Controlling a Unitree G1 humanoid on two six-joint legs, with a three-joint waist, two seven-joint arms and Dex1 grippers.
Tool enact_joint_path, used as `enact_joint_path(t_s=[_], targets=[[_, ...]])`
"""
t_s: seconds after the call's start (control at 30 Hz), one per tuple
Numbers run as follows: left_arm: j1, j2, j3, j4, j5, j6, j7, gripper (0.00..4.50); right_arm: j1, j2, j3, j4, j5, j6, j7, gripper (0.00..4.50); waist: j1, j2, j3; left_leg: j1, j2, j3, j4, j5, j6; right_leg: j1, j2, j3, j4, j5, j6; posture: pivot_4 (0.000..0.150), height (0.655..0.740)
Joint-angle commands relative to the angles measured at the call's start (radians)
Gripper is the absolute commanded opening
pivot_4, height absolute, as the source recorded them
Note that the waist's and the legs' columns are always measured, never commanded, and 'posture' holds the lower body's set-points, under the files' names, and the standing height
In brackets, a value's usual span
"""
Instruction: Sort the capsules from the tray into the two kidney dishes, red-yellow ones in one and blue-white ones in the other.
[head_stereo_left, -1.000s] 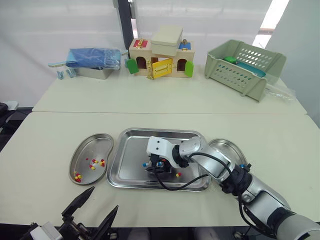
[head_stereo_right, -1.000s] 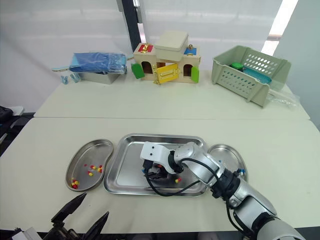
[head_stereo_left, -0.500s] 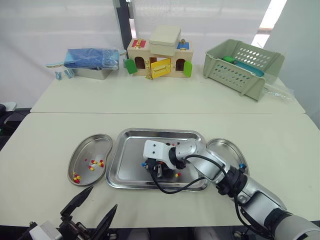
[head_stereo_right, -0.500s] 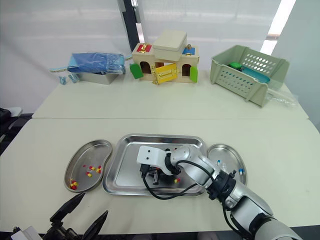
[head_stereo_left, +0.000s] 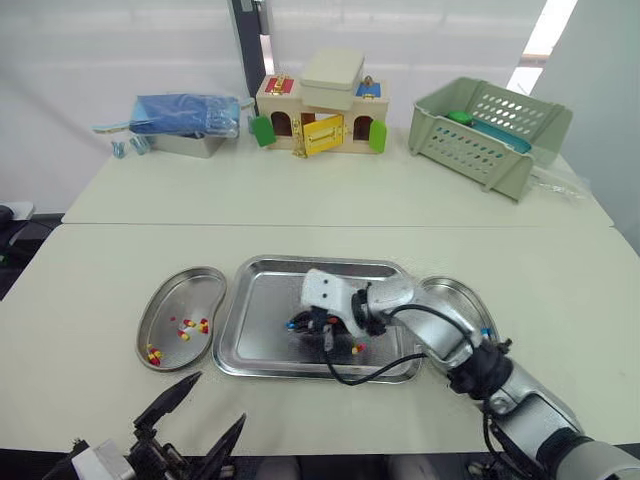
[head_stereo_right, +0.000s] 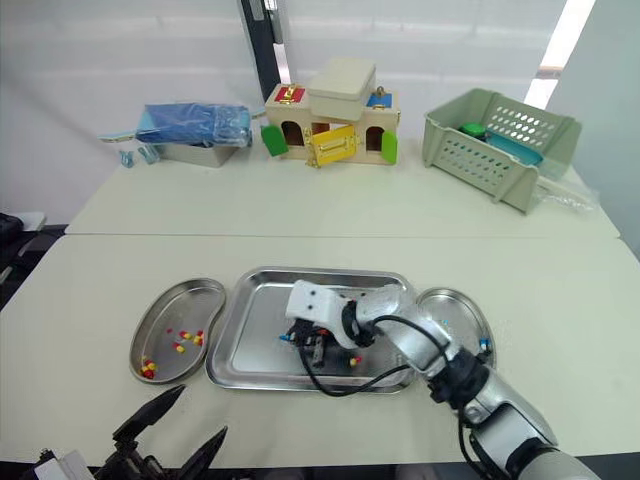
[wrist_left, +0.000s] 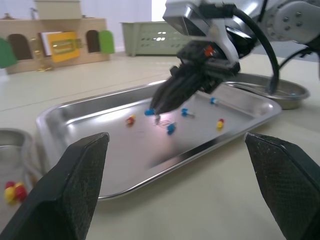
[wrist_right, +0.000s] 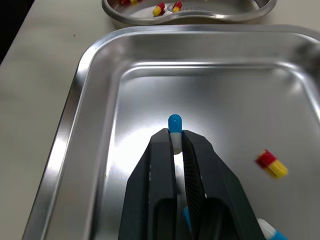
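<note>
The steel tray (head_stereo_left: 262, 290) sits on the near table (head_stereo_left: 90, 270), flanked by two kidney dishes. The right gripper (wrist_right: 175, 140) reaches down into the middle of the tray, and its fingers (wrist_right: 161, 165) are pinched on a blue-white capsule (wrist_right: 174, 122), the blue end poking out past the tips. It is held low over the tray floor; I cannot tell whether it touches the metal. A few more capsules lie loose in the tray near that gripper: a red-yellow one (wrist_right: 272, 164) just beside it, another red-yellow one (wrist_left: 131, 119) and a couple of blue-white ones (wrist_left: 186, 112). The left kidney dish (head_stereo_left: 190, 285) holds a scatter of red-yellow capsules (head_stereo_left: 190, 326), and the right kidney dish (head_stereo_left: 455, 295) has a blue-white capsule (head_stereo_left: 486, 331) at its far edge. The left gripper (head_stereo_left: 220, 397) hangs at the near edge of the table, well apart from the tray, its fingers spread wide and holding nothing. On the far table stand a wooden toy house (head_stereo_left: 320, 115), a green basket (head_stereo_left: 490, 125) and a blue bag (head_stereo_left: 185, 115).
</note>
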Motion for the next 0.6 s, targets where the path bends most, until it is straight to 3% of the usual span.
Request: enact_joint_path(t_s=[0.03, 0.23, 0.43, 0.6], targets=[[-0.018, 0.034, -0.03, -0.012, -0.034, -0.028, -0.071, 4.5, 0.073, -0.127, -0.15, -0.14, 0.083, 0.01, 0.059, 0.05, 0.008, 0.0, 0.0, 0.0, 0.0, 0.0, 0.0, 0.0, 0.0, 0.0, 0.0, 0.0, 0.0, 0.0, 0.0, 0.15, 0.74], [-0.106, 0.089, -0.097, -0.001, -0.072, -0.041, -0.203, 4.5, 0.331, -0.433, -0.456, -0.258, 0.209, -0.025, 0.171, 0.05, 0.009, 0.002, 0.001, -0.001, 0.0, 0.0, 0.0, 0.0, 0.0, 0.0, 0.0, 0.0, -0.001, 0.0, 0.0, 0.15, 0.74], [-0.143, 0.116, -0.135, 0.003, -0.1, -0.038, -0.275, 4.5, 0.538, -0.588, -0.674, -0.203, 0.219, -0.126, 0.228, 0.05, -0.001, 0.002, 0.001, 0.001, 0.0, 0.001, 0.0, 0.0, 0.001, 0.001, 0.001, 0.001, 0.0, 0.0, 0.0, 0.15, 0.74], [-0.151, 0.12, -0.141, 0.006, -0.108, -0.034, -0.284, 4.5, 0.6, -0.632, -0.699, -0.187, 0.212, -0.155, 0.231, 0.05, 0.001, 0.002, 0.001, 0.002, 0.0, 0.001, 0.0, 0.0, 0.001, 0.002, 0.001, 0.001, 0.0, 0.0, 0.0, 0.15, 0.74]])
